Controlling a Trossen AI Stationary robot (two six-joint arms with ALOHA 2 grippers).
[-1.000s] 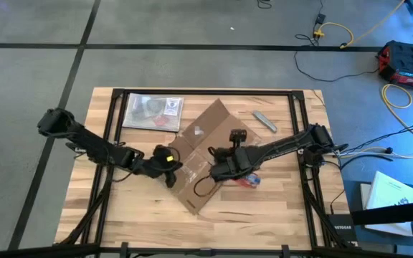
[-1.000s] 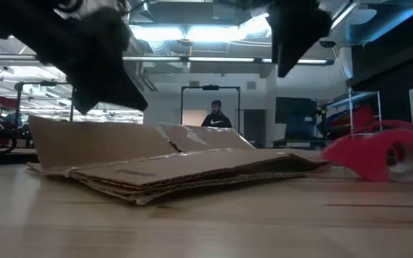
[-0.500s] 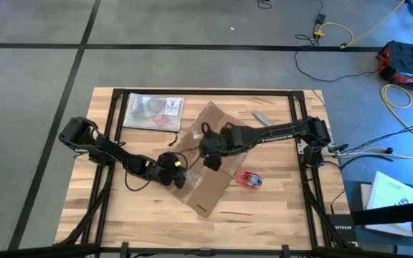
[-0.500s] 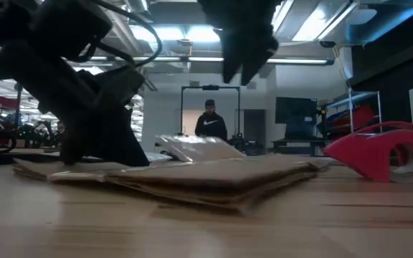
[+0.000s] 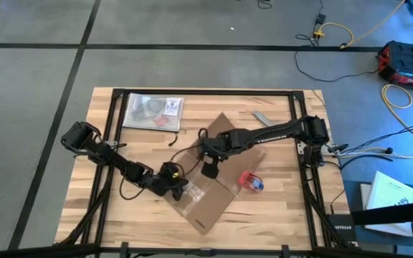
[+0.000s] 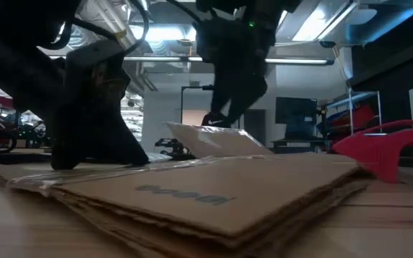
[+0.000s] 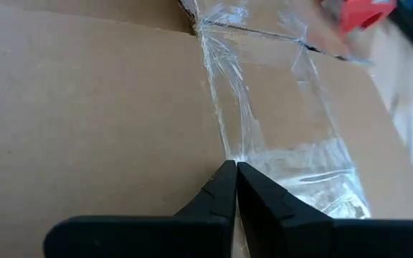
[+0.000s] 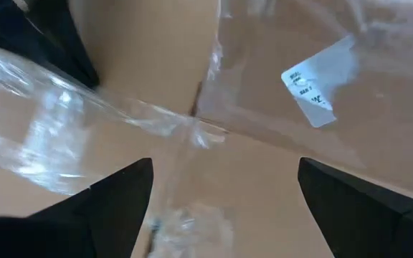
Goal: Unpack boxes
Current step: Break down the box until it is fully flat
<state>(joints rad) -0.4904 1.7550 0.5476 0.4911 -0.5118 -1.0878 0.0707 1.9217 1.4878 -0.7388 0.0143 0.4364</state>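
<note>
The flat brown cardboard box (image 5: 210,175) lies aslant on the table's middle, with shiny clear tape (image 7: 264,107) across its top. My left gripper (image 5: 178,189) is shut, its tips down on the box's near-left part (image 7: 231,168). My right gripper (image 5: 208,169) hangs wide open just above the box's middle, pointing steeply down (image 8: 221,190). Nothing is between its fingers, and the tape seam and a white label (image 8: 314,89) lie below it. In the low view it stands over the box (image 6: 228,107). My left gripper sets its shut fingertips (image 7: 228,179) on the box's top face, where the tape strip (image 7: 244,147) runs along the flap seam. The fingers slant down from the table's left. The box lies flat on the table under them.
A red tape dispenser (image 5: 249,180) sits right of the box, near in the low view (image 6: 386,150). A clear plastic bag (image 5: 153,111) lies at the far left and a small grey tool (image 5: 265,120) at the far right. A person stands in the room beyond.
The box has slid toward the table's near edge and turned a little. My left gripper, shut throughout, has gone down and toward the near edge onto the box. My right gripper has swung from beside the red dispenser toward the table's left, tipped to point down, and sunk over the box.
</note>
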